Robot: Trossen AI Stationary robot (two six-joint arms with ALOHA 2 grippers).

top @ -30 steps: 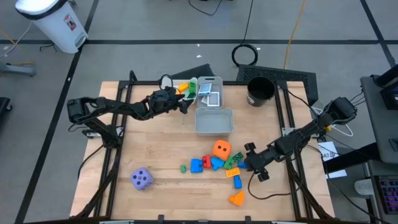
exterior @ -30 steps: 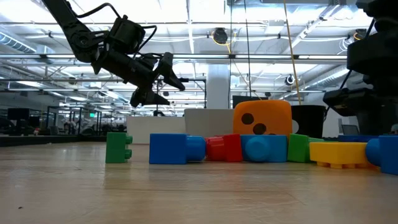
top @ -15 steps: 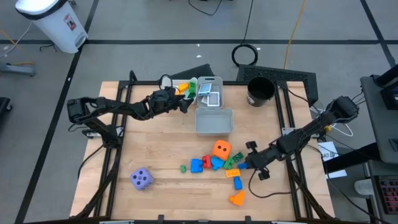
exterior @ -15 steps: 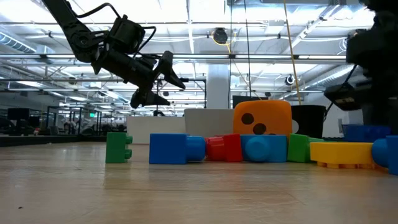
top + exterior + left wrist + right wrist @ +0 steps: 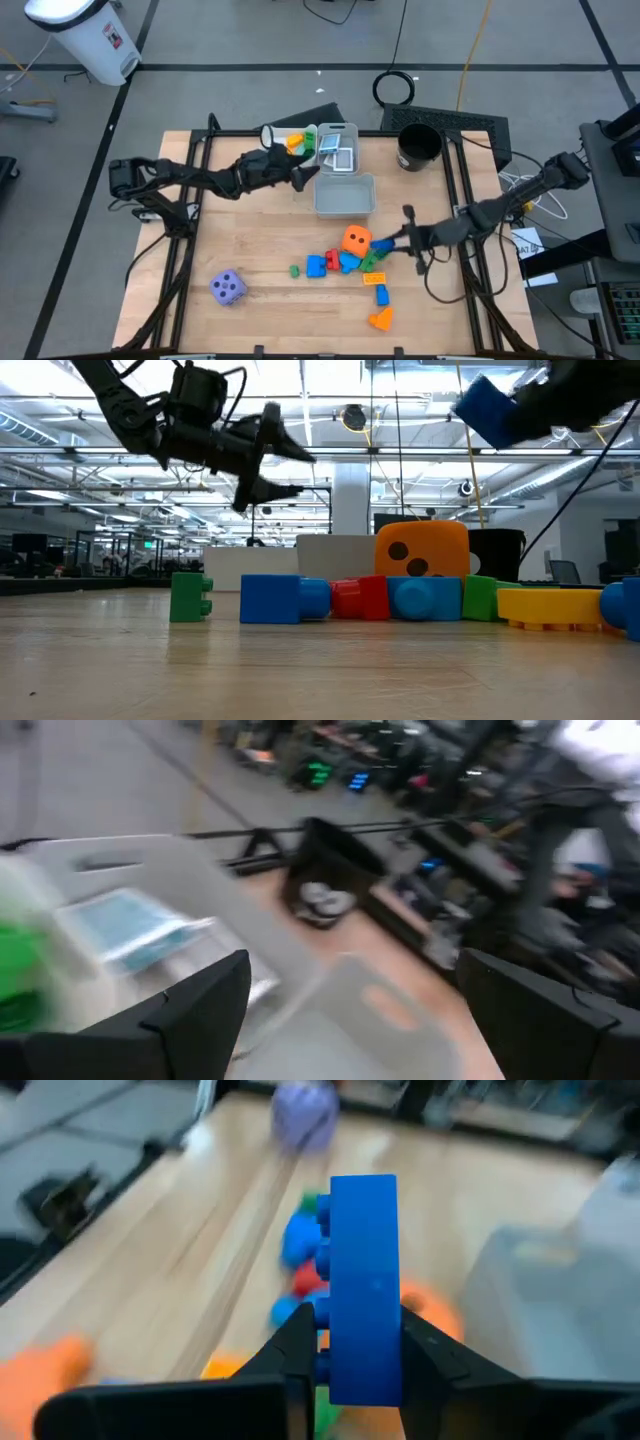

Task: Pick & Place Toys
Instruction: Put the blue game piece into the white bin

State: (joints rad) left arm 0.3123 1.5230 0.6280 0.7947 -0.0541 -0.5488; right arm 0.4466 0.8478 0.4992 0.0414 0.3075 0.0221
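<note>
The right pincer (image 5: 345, 1342) has risen off the table (image 5: 260, 235) since a second ago, clamped on a blue block (image 5: 362, 1285) — pick complete, placement outstanding. The block is a plain blue brick, held upright between the fingers, clear above the toy pile (image 5: 345, 260) just below. The left pincer (image 5: 305, 175) hangs wide open and empty — beside the grey bin (image 5: 345, 205).
</note>
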